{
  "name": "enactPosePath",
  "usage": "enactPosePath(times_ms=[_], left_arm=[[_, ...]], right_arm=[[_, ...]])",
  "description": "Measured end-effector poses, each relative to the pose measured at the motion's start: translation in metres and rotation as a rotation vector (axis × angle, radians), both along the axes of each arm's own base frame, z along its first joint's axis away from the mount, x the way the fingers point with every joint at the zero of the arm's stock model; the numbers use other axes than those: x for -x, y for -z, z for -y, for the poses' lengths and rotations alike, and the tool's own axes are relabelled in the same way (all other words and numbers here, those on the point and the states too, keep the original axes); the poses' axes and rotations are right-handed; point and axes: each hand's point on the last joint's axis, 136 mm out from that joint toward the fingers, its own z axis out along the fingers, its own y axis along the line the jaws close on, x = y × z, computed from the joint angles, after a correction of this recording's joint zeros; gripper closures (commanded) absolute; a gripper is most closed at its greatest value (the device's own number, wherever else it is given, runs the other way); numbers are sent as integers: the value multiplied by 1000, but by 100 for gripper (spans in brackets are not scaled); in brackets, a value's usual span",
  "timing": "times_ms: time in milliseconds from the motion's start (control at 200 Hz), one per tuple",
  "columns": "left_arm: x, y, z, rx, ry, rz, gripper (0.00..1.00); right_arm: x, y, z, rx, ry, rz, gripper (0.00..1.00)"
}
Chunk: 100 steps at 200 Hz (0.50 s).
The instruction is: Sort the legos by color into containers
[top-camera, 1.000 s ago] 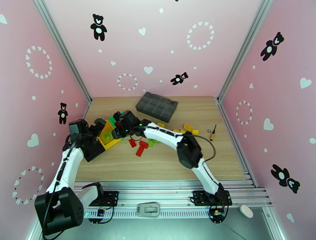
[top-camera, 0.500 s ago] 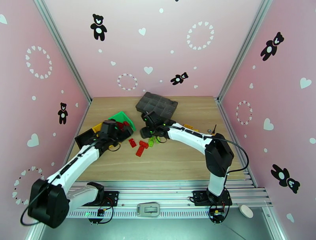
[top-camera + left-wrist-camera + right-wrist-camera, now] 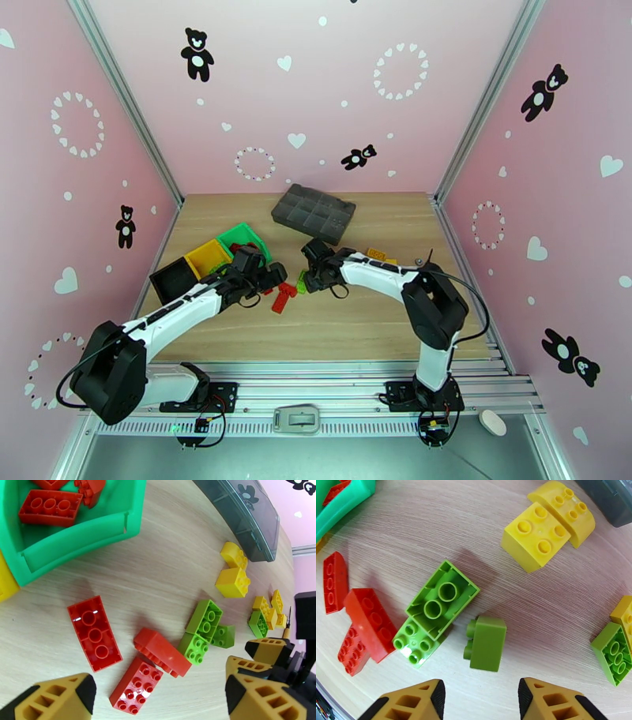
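Three containers stand in a row at the left: a green bin (image 3: pixel 246 235), a yellow bin (image 3: pixel 207 256) and a black bin (image 3: pixel 172 278). The green bin (image 3: pixel 79 539) holds red legos (image 3: pixel 47 505). Loose red legos (image 3: pixel 280 296) lie mid-table. My left gripper (image 3: pixel 272 276) hangs open over them, with the red bricks (image 3: pixel 136 683) between and below its fingers. My right gripper (image 3: pixel 314 276) is open just short of a green lego (image 3: pixel 486 642), with two more green bricks (image 3: pixel 434 606) beside it. Yellow legos (image 3: pixel 541 535) lie further off.
A flat dark grey compartment tray (image 3: pixel 314 213) sits at the back centre. A small screwdriver (image 3: pixel 426 264) lies at the right beside more yellow and green bricks (image 3: pixel 378 256). The two grippers are close together; the right one's fingers (image 3: pixel 272 653) show in the left wrist view.
My left gripper has swung right from the bins to the red bricks. My right gripper has drawn back from the bins to the green bricks in the middle.
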Motion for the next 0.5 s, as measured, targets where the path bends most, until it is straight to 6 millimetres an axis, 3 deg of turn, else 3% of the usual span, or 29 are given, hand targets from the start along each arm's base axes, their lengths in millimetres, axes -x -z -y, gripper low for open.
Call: enactPosePath(times_ms=[235,501], left_arm=[[0,2,-3,-14,-11,1,8],[0,2,-4,-15,-12,2,8]], right_arm=[[-4,24,7,34,16,-36,52],[-15,25,3,24,27,-26,53]])
